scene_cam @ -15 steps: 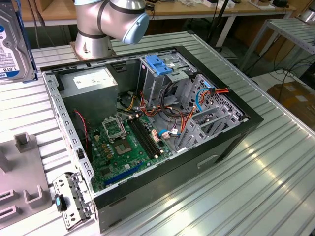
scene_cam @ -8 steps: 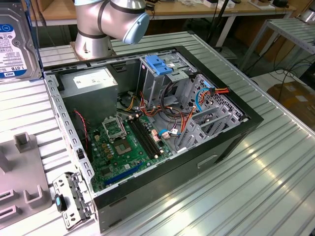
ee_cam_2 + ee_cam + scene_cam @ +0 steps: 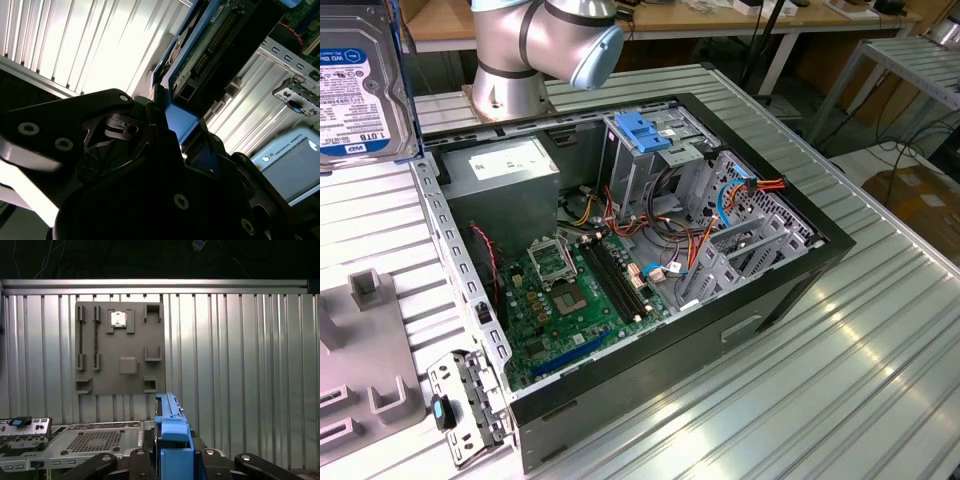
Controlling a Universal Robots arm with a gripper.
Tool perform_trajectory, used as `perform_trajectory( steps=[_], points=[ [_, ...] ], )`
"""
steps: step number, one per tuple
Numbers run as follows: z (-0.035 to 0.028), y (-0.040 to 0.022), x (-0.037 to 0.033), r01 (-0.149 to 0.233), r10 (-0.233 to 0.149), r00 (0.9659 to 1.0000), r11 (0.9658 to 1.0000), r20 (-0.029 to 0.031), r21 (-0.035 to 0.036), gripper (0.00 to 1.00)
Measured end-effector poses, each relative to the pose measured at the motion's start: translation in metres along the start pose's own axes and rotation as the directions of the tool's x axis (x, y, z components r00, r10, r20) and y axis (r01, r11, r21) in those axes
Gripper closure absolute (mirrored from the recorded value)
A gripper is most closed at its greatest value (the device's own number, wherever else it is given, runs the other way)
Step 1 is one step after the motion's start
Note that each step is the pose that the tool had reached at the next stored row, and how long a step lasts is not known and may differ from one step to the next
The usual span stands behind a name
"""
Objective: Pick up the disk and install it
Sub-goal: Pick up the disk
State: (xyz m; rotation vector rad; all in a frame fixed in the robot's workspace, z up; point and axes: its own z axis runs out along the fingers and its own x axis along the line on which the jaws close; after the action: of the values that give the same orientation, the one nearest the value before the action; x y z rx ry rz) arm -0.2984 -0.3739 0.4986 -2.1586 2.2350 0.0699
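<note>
Clearly the end effector grips the disk, outside the open case.

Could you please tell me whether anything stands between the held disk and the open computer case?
Nothing visible does. The tool grips the disk by its blue frame, raised at the exterior view's left, outside the open case. Inside, loose cables lie beside the grey cage.

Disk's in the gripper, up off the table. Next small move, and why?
Probably carry the disk toward the grey cage inside the open case. The gripper is shut on its blue carrier, and in the exterior view the disk sits high at the view's left, well apart from the cage.
</note>
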Motion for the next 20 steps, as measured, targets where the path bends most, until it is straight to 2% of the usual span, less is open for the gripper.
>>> perform_trajectory(
  steps=[20],
  points=[
    [-0.0002, -0.0259, -0.0007, 0.0, 0.0, 1.0, 1.0, 0.0, 0.0, 0.63]
  ],
)
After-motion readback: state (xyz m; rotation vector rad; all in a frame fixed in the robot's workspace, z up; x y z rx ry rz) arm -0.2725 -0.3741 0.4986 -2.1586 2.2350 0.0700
